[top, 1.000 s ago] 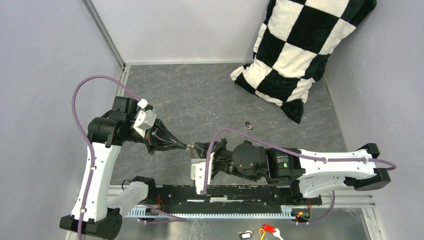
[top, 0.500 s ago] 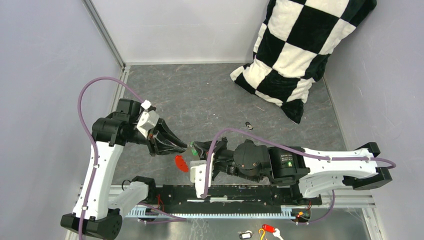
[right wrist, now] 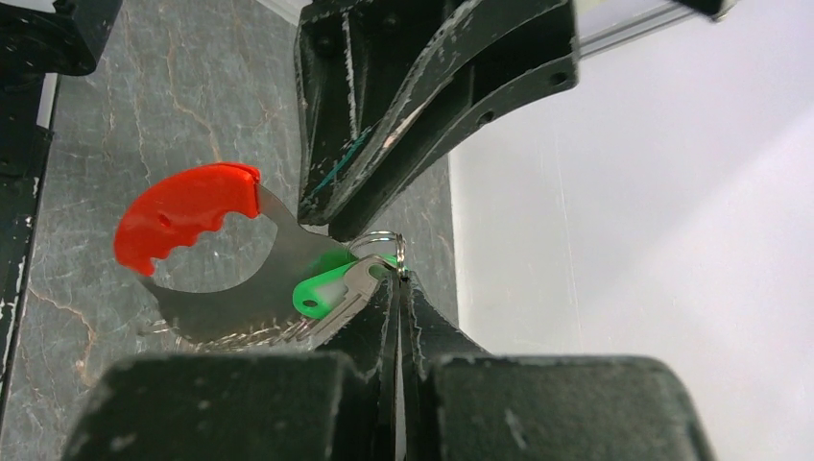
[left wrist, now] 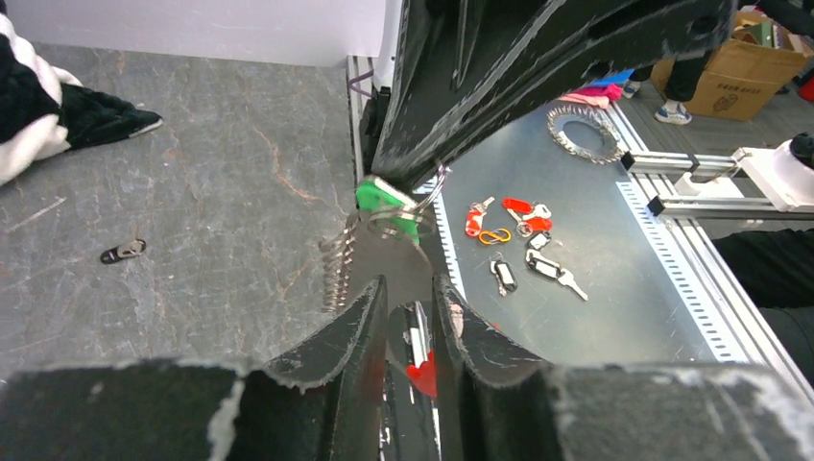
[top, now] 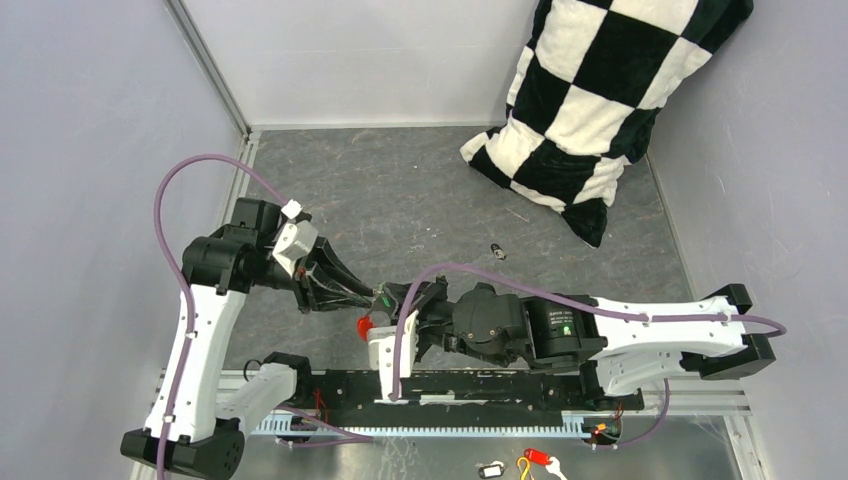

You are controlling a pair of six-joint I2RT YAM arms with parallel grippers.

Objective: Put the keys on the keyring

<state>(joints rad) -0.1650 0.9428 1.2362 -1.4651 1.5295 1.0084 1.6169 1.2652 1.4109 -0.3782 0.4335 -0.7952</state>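
The thin silvery wire keyring (right wrist: pixel 379 235) is pinched at the very tips of the right gripper (right wrist: pixel 398 283), whose fingers are pressed fully together. Two keys are seen hanging from it, just ahead of those tips: one long red-headed key (right wrist: pixel 187 226) with a flat metal blade, and one short bright green-headed key (right wrist: pixel 322 288). The left gripper (left wrist: pixel 410 288) is set nose to nose with the right one, its jaws parted by a narrow gap. Whether the blade is touched by them cannot be told. One small dark metal key (left wrist: pixel 123 252) is left on the grey marbled table (top: pixel 420 190), well apart from both grippers. Three red tags (left wrist: pixel 518 205) and three black-framed white tags (left wrist: pixel 503 276) are counted beyond the left gripper; any print is too small to be read.
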